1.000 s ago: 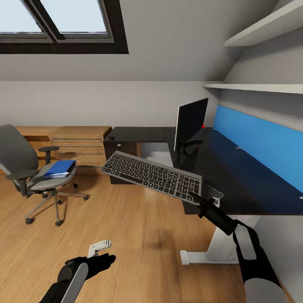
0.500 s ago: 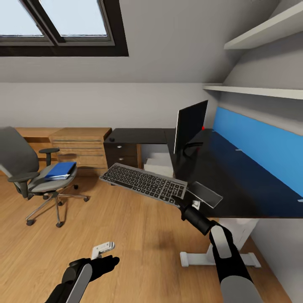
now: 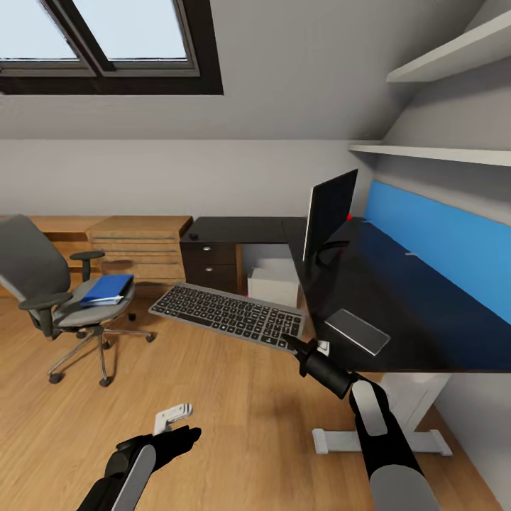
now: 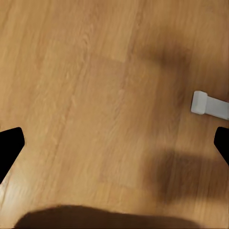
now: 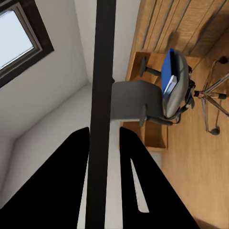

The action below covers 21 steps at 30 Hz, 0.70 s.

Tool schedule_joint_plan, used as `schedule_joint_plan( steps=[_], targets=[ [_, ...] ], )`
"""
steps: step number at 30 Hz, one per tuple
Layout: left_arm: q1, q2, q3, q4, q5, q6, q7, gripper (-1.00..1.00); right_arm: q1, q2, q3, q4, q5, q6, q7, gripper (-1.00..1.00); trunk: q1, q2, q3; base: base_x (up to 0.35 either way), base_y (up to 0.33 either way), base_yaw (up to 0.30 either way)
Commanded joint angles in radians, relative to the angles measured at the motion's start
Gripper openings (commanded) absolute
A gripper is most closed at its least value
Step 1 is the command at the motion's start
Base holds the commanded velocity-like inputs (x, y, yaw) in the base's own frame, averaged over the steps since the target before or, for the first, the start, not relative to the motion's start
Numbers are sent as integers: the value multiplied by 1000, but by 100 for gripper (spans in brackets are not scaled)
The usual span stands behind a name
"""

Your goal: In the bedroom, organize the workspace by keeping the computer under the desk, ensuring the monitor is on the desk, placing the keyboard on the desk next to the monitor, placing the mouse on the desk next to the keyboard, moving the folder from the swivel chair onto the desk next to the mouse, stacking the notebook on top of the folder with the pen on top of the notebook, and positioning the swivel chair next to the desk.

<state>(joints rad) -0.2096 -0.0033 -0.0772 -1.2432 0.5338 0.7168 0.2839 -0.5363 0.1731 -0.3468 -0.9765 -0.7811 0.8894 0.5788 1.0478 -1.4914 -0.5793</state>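
The right gripper (image 3: 289, 345) is clamped on one short end of a flat, slim grey keyboard with dark keys (image 3: 227, 314), holding it level in the air above the wood-plank floor (image 3: 234, 419), just beside the front edge of the glossy black desk (image 3: 397, 312). On that desk stand a thin black flat-panel monitor (image 3: 328, 211) and a small grey rectangular slab (image 3: 357, 331), while well apart on the grey padded swivel chair with a metal star base (image 3: 64, 305) lies a blue folder (image 3: 106, 289). The left gripper (image 4: 114, 143) hangs low over the floor with its dark fingers spread wide, grasping nothing.
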Motion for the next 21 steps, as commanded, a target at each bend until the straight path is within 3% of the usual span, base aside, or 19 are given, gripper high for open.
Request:
schedule_joint_plan(
  steps=[1,3,5,9,15,21],
  targets=[
    [-1,0,-1,-1,11,0,9,100,-1,1,-5,-1,1,7,5,-100,0,-1,-1,112,271,0],
    [-1,1,-1,-1,11,-3,9,100,-1,1,-9,0,-14,8,7,-100,0,-1,-1,113,273,0],
    [-1,2,-1,-1,11,-3,9,100,-1,1,-10,3,-72,8,6,-100,0,-1,-1,114,277,0],
    [-1,2,-1,-1,11,-4,9,100,-1,1,-9,4,-109,5,7,-100,0,-1,-1,96,248,0],
    [-1,2,-1,-1,10,-4,9,100,-1,1,-8,4,-112,5,5,-100,0,-1,-1,38,74,0],
    [-1,2,-2,-1,8,-6,8,100,-1,-6,-8,5,-113,1,4,-100,0,-1,-1,277,183,0]
  ],
)
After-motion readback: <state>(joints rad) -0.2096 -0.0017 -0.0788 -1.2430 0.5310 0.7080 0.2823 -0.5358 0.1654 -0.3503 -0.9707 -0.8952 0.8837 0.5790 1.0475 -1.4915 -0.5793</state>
